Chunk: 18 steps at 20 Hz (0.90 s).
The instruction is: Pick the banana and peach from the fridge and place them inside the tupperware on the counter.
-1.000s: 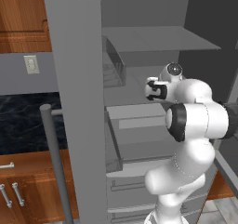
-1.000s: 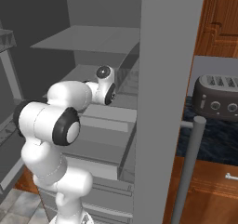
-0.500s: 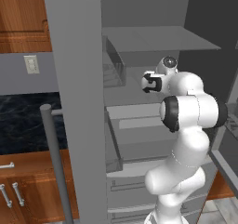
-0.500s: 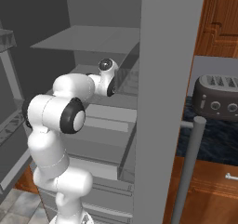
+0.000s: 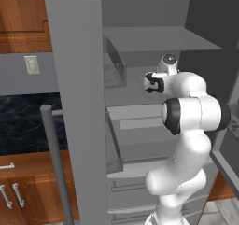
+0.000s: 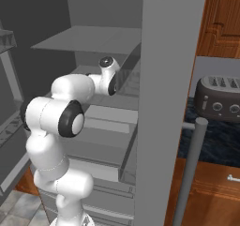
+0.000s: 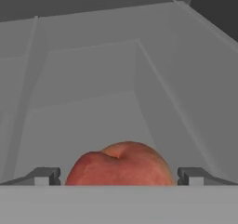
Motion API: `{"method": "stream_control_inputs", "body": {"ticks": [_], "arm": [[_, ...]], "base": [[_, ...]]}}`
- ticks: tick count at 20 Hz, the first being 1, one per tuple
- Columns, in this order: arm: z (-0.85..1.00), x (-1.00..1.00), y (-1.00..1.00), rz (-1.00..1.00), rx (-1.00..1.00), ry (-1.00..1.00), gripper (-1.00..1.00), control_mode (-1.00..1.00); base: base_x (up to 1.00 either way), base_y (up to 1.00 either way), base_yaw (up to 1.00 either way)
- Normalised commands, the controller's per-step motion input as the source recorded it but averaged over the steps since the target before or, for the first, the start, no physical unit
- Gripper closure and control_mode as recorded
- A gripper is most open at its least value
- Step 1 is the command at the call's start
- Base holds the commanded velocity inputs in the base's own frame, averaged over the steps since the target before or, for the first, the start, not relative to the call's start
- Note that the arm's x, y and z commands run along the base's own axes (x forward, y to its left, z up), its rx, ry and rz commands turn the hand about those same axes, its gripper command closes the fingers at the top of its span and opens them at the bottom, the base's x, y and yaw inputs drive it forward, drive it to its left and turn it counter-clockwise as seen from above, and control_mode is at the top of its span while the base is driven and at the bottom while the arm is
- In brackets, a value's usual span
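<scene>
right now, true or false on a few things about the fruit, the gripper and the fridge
1. The round pinkish-red peach sits between the two dark fingertips of the gripper in the hand view. True.
2. The gripper's jaws are shut tight. False: they stand wide open, one fingertip on each side of the peach.
3. The tall grey fridge has its wide door open. True.
4. The white arm reaches down to the wooden cabinets. False: it reaches into the fridge at shelf height.
5. A toaster stands on the dark marbled counter in the right base view. True.
</scene>
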Motion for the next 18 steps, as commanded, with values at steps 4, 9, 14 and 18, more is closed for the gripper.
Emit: {"method": "stream_control_inputs", "body": {"ticks": [4,9,14,18], "arm": [[-0.73,-0.20,-0.13,-0.07,0.00,0.02,-1.00,-1.00],[-0.65,0.00,-0.09,-0.06,0.00,0.00,1.00,-1.00],[-0.61,-0.07,-0.02,-0.04,0.00,0.01,1.00,-1.00],[-0.77,-0.73,0.00,-0.08,0.00,-0.01,1.00,-1.00]], "base": [[0.00,0.00,0.00],[0.00,0.00,0.00],[0.00,0.00,0.00],[0.00,0.00,0.00]]}}
